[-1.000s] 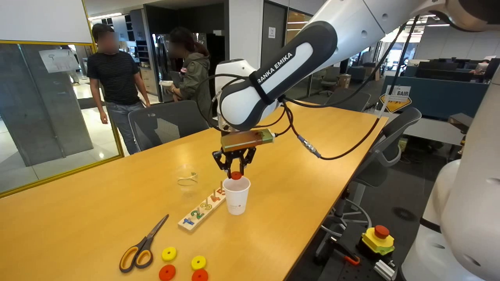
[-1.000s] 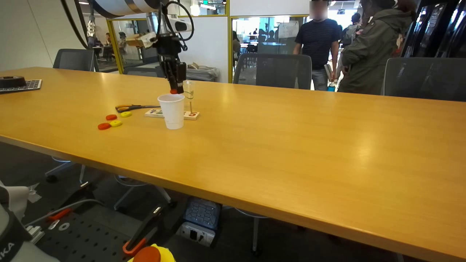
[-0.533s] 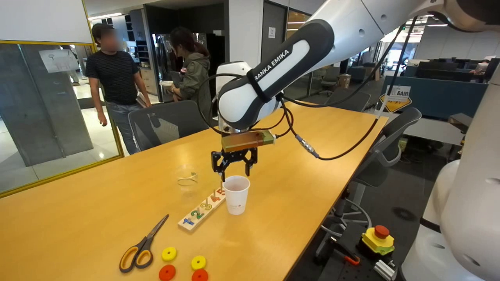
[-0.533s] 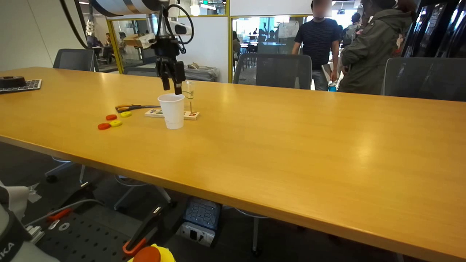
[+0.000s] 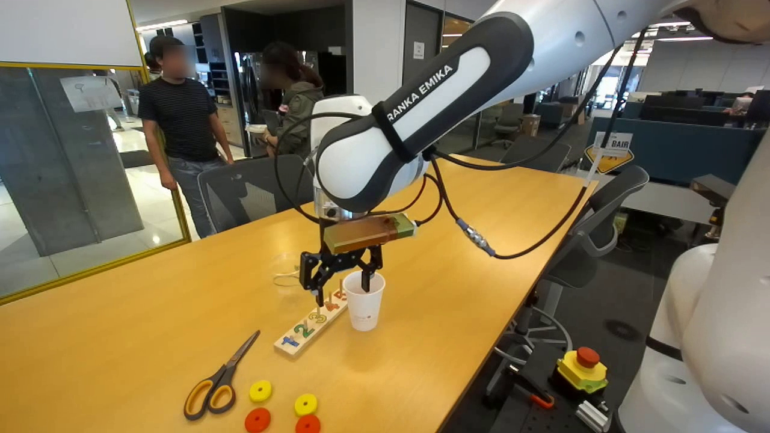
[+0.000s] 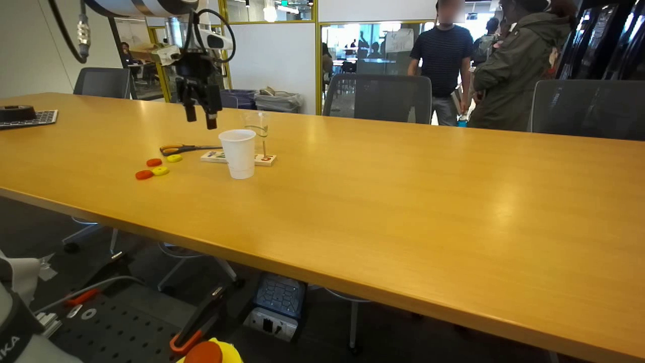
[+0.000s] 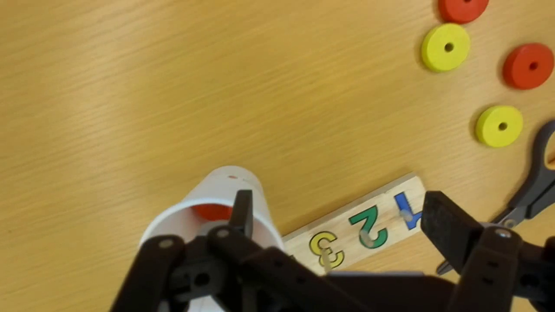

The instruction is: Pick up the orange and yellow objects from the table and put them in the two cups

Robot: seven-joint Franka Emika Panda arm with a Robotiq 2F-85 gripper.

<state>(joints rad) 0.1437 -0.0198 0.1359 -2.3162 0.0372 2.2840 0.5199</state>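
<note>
While jaws gape, white cup (image 6: 239, 156) clears table edge (image 6: 282, 266).

Lets go of the red-orange disc (image 7: 212, 212), pinched above the white cup (image 5: 364, 314) a second ago; now shows red-orange inside that cup in the wrist view. Spreads the gripper (image 5: 343, 296) wide and brings it, along with the arm (image 5: 457, 78), further left in both exterior views. Sets the jaws lower in an exterior view, one overlapping the cup's mouth, the other the number board (image 5: 310, 328). Uncovers the clear cup (image 6: 256, 123) in an exterior view, partly hidden earlier. Hangs the cable connector (image 5: 475, 238) slightly lower in an exterior view. Shifts the man (image 5: 183, 114) slightly to the right.
</note>
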